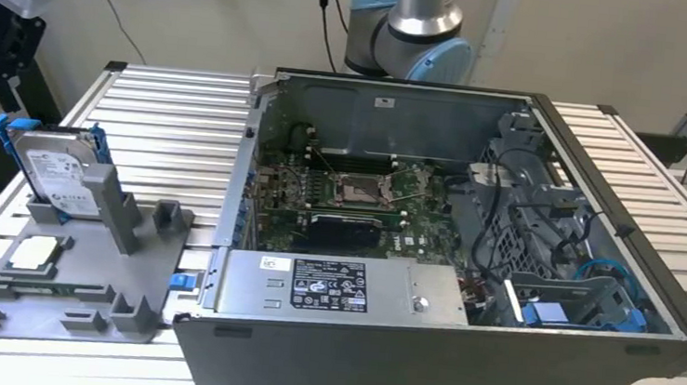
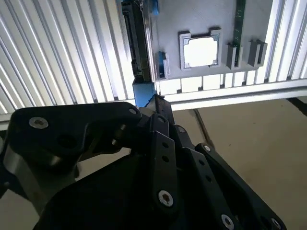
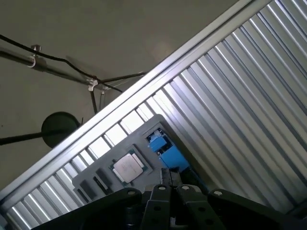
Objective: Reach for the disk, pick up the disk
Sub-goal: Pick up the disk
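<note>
A gray plastic holder tray (image 1: 124, 276) keeps the silver-gray metal disk (image 1: 57, 172), framed in blue plastic, upright in a slot, and a flat square silver chip (image 1: 37, 254) in a recess. The black gripper (image 2: 156, 99), pinched narrow and empty, hangs near the disk's blue edge.

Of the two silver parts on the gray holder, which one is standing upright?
The disk, framed in blue, stands on edge in the gray holder; the small square chip lies flat.
</note>
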Available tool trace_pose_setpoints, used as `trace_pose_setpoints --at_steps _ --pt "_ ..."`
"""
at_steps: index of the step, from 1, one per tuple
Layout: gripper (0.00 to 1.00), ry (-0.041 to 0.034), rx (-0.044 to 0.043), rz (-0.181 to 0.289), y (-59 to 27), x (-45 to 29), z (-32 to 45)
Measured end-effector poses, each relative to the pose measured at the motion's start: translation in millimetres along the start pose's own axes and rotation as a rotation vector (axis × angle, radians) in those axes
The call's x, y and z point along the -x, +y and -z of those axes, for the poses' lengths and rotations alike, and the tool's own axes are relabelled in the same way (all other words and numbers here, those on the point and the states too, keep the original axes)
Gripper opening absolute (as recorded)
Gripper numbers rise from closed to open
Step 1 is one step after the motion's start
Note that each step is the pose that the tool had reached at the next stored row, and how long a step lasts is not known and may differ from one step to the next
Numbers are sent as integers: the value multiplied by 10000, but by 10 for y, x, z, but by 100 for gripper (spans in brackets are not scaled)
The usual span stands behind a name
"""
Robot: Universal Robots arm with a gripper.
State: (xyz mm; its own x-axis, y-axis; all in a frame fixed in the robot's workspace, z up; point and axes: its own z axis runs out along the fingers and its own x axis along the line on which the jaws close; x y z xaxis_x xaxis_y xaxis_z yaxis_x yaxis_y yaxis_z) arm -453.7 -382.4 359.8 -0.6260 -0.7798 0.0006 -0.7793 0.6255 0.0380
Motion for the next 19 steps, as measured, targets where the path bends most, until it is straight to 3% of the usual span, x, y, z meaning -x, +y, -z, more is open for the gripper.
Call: trace_pose_setpoints --at_steps 19 --pt "0 79 -10 2002 1 0 0"
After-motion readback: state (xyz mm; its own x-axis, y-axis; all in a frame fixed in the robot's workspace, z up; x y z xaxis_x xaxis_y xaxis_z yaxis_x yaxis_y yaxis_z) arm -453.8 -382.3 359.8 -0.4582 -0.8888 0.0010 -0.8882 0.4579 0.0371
